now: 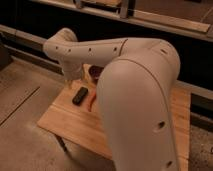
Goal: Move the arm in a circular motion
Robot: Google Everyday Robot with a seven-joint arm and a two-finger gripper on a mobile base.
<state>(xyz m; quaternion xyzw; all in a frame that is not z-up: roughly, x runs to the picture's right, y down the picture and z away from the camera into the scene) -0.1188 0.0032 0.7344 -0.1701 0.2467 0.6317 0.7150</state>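
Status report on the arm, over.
Gripper high over far corner of table. Arm bent across table. Black object and bowl close by.

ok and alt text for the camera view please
A thick cream-white robot arm fills the frame, bending left and down so its gripper hangs over the far left of a wooden table. On the table lie a flat black object, a thin red object and a dark bowl.
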